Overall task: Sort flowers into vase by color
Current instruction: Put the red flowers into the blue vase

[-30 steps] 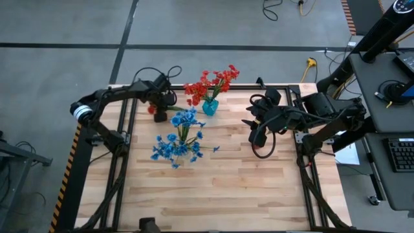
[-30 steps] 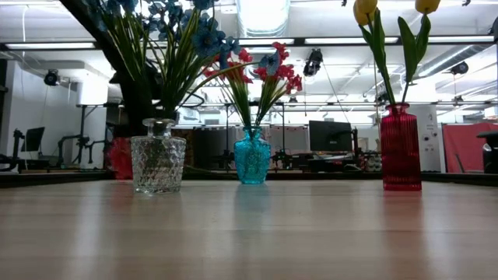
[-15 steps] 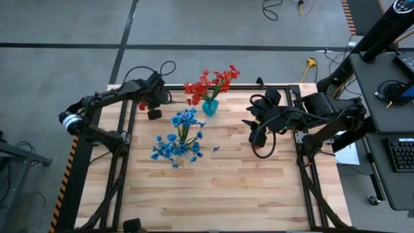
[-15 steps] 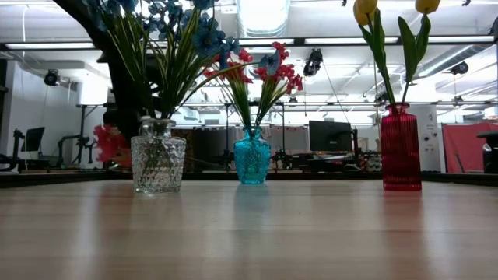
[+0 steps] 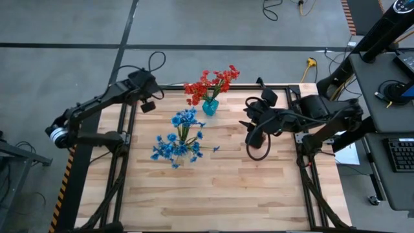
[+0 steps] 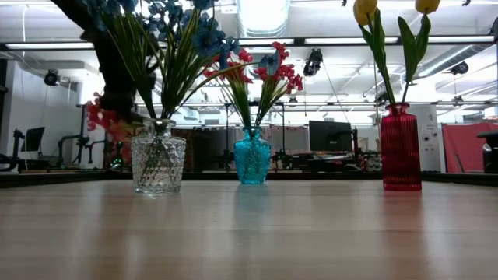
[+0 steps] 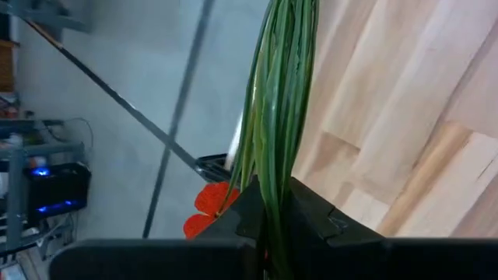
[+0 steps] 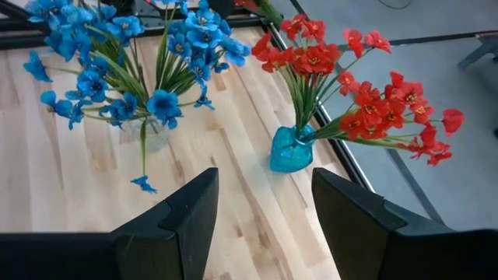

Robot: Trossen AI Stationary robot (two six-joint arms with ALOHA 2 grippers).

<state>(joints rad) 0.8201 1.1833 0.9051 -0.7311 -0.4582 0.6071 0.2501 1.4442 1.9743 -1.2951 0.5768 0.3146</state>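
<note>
My left gripper (image 5: 147, 105) hovers over the table's far left corner, shut on a bundle of green stalks (image 7: 278, 117) with red flower heads (image 7: 207, 207). In the low view those red heads (image 6: 97, 118) show to the left of the clear vase (image 6: 158, 165). This vase (image 5: 184, 140) holds blue flowers (image 5: 173, 149). The teal vase (image 5: 210, 107) holds red flowers (image 5: 208, 83). A red vase (image 6: 401, 148) with yellow flowers (image 6: 364, 11) stands upright at the right of the low view. My right gripper (image 8: 264, 225) is open and hangs above the table, right of the teal vase. My left gripper pinches the bundle of green stalks (image 7: 272, 204) between its two fingers (image 7: 250, 210). The stalks run on past the fingertips, and the red heads show close beside one finger. The bundle is lifted clear of the table.
The black table frame (image 5: 126, 123) runs along the left edge under my left arm. Bare wood (image 5: 226, 188) fills the table's near half. A desk with a keyboard (image 5: 402, 155) stands beyond the right edge.
My left gripper has risen and swung toward the table's far left corner, carrying the red-headed stalks with it. In the low view the red heads have climbed from table height to above the clear vase's shoulder. My right arm has barely moved.
</note>
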